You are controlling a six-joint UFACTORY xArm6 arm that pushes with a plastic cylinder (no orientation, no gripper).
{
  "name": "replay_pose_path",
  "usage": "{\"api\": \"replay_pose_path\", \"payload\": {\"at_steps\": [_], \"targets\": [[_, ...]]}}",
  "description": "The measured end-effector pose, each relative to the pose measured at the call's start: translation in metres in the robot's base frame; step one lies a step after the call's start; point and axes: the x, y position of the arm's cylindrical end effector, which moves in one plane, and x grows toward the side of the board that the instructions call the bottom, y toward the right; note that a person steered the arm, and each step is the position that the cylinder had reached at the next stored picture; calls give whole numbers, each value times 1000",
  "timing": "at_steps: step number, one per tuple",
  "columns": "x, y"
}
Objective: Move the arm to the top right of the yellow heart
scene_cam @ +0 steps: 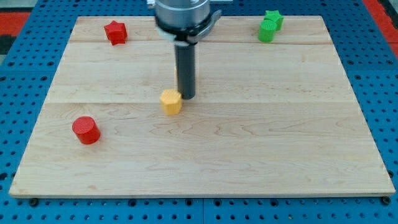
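Observation:
A yellow hexagonal block [170, 101] lies on the wooden board [249, 137], a little left of the middle. My tip [187, 98] rests on the board just to the right of the yellow block and slightly above it in the view, close to its upper right edge or touching it. The dark rod rises from there to the arm's grey mount at the view's top.
A red star-like block [115, 32] lies at the top left. A red cylinder [86, 130] lies at the lower left. Two green blocks [270, 25] sit together at the top right. A blue pegboard surrounds the board.

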Motion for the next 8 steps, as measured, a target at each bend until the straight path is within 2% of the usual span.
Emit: {"api": "replay_pose_path", "payload": {"at_steps": [1, 3, 4, 5, 7, 8], "targets": [[23, -7], [60, -79], [67, -94], [45, -21], [-41, 141], [-51, 149]]}}
